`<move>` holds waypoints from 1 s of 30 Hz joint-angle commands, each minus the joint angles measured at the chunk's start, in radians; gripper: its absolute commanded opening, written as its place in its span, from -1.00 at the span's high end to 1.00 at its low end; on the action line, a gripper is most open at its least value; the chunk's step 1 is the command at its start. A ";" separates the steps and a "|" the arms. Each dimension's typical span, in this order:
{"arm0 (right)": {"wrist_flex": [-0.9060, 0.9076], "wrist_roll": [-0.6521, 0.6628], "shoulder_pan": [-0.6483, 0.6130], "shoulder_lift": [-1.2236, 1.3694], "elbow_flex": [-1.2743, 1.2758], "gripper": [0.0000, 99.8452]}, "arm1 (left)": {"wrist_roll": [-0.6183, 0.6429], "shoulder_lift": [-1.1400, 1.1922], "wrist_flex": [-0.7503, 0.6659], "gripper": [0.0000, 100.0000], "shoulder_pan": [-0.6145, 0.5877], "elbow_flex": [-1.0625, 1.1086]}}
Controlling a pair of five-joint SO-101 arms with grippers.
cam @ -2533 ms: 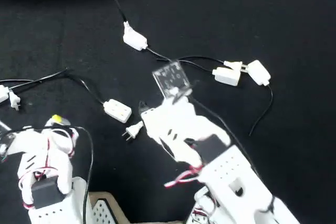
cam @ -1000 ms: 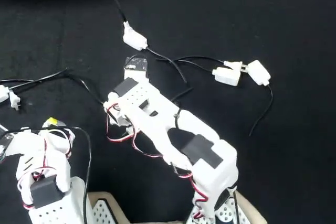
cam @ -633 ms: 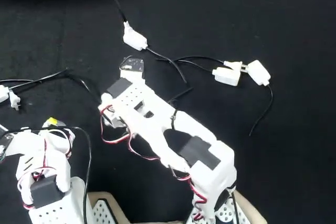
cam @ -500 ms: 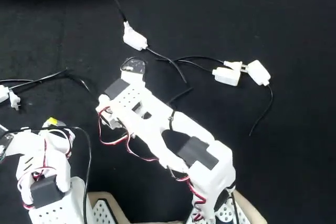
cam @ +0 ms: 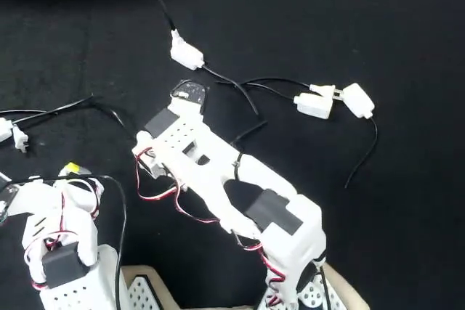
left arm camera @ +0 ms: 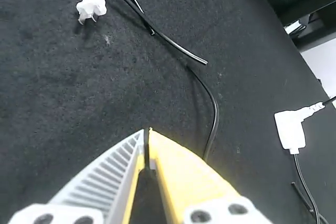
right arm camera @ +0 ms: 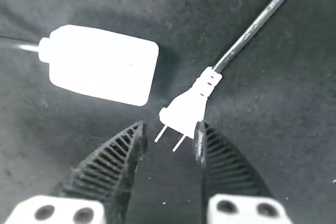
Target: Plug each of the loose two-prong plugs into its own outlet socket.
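Note:
In the right wrist view a loose white two-prong plug (right arm camera: 188,109) lies on the black cloth, prongs toward me, next to a white outlet block (right arm camera: 100,72). My right gripper (right arm camera: 169,129) is open, its fingertips on either side of the plug's prongs and not touching them. In the high view the right arm (cam: 207,165) stretches over that spot and hides both. My left gripper (left arm camera: 147,136) is shut on nothing and hangs low over the cloth at the near left (cam: 75,170). Farther out lies another loose plug (left arm camera: 92,8), which shows at the table's left edge (cam: 18,138).
A white outlet block (cam: 186,53) on a black cord lies at the back middle. At the right a white socket (cam: 314,104) and a white plug (cam: 357,99) sit close together with prongs between them. Black cords (cam: 240,88) cross the middle of the cloth.
The right arm has swung left and down over the outlet block and loose plug, covering them in the high view. Over the last half second it barely shifted. The left arm stayed still.

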 commanded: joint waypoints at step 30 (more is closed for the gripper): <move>0.137 2.289 -0.008 -0.010 0.016 0.70 | -0.009 -0.005 -0.005 0.94 -0.010 -0.015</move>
